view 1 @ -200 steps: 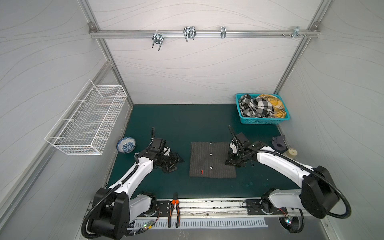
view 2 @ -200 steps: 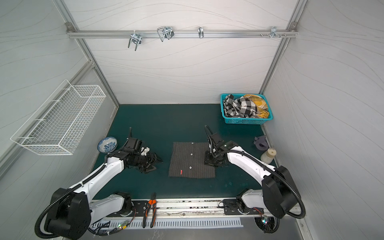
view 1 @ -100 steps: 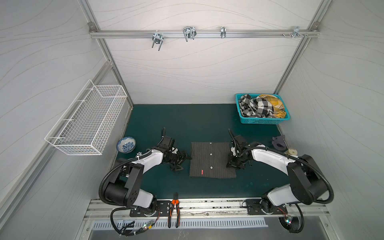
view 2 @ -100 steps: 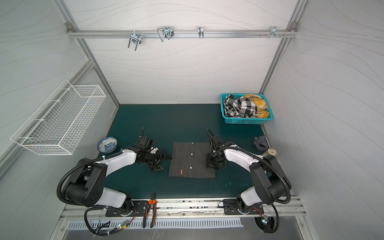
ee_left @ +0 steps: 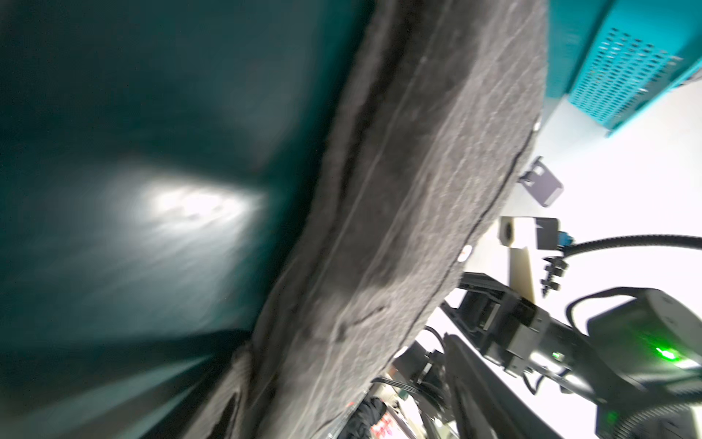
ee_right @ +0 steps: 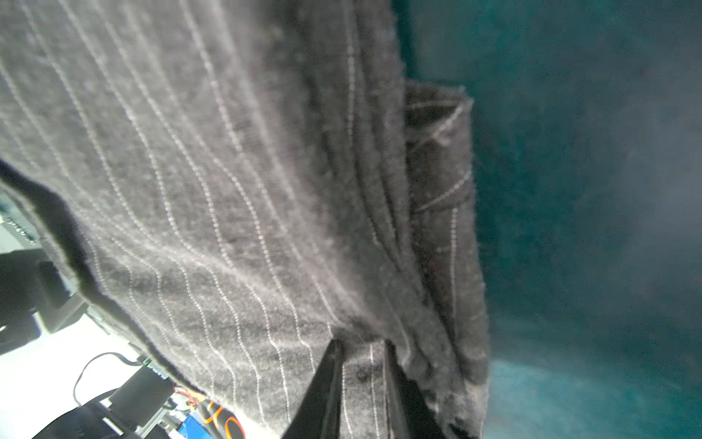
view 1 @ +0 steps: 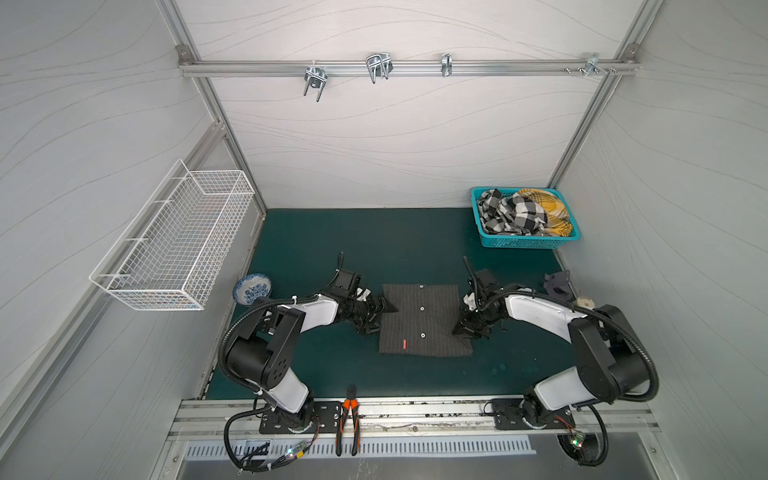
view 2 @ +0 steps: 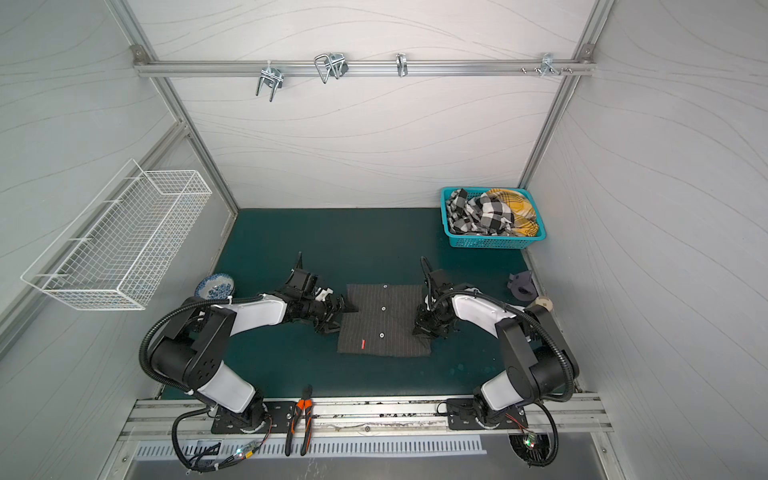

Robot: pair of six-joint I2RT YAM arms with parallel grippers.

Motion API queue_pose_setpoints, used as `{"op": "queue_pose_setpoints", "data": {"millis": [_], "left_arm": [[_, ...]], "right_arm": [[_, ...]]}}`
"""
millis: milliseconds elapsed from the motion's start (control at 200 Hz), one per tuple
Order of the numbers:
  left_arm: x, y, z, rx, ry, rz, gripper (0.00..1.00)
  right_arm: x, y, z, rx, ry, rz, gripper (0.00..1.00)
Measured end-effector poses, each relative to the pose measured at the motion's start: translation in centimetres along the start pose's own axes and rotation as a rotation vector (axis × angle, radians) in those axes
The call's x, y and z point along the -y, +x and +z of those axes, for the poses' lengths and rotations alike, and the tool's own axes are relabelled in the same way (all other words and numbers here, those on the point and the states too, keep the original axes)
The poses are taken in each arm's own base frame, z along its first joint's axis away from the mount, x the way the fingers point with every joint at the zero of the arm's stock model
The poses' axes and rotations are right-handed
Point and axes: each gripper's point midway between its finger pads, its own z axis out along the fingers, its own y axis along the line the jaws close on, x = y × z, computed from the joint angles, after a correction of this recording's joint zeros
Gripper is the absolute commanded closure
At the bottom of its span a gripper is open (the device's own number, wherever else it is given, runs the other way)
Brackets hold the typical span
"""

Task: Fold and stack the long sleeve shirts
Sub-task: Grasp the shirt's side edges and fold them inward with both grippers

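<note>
1. Sitting well left of the long sleeve shirt [view 1: 432, 332], a blue-patterned bowl [view 1: 252, 287] rests on the green tabletop [view 1: 332, 232].
2. At the shirt's left edge, the left tool [view 1: 380, 319] lies low with its jaws spread, released.
3. The shirt itself lies mid-tabletop, folded into a flat rectangle, white buttons and red tag facing up.
4. At the shirt's right edge, the right tool [ee_right: 361, 344] is clenched on a fold of striped cloth.
5. Behind and right of the shirt, well apart, stands a teal basket [view 1: 523, 243] of checked cloths.

Pale grey walls [view 1: 395, 145] with faint wavy lines enclose a dark teal tabletop [view 1: 374, 241]. An aluminium rail [view 1: 415, 66] crosses overhead; a white wire basket [view 1: 174, 245] hangs at left.
</note>
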Motion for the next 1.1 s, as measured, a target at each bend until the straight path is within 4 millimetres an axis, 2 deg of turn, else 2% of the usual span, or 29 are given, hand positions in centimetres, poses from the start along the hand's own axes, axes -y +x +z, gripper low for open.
{"op": "queue_pose_setpoints", "data": {"millis": [130,415,575,890,1020,1101], "left_arm": [[1.0,-0.1,1.1,-0.032,0.059,0.024,0.26],[2.4,-0.5,2.5,-0.051,0.140,0.090,0.42],[2.7,-0.7,3.0,-0.046,0.158,0.118,0.48],[2.6,-1.2,3.7,-0.035,0.171,0.143,0.67],[2.6,-1.7,4.0,-0.018,0.174,0.148,0.77],[2.6,-1.9,4.1,-0.007,0.174,0.149,0.81]], "right_arm": [[0.0,0.0,0.0,-0.008,-0.011,-0.002,0.78],[-0.3,-0.1,0.2,-0.032,-0.029,0.005,0.78],[-0.3,-0.1,0.2,-0.042,-0.025,0.008,0.78],[-0.4,-0.1,0.1,-0.043,-0.025,0.002,0.77],[-0.5,-0.1,0.1,-0.041,-0.027,-0.003,0.74],[-0.6,0.0,0.0,-0.034,-0.027,-0.020,0.68]]}}
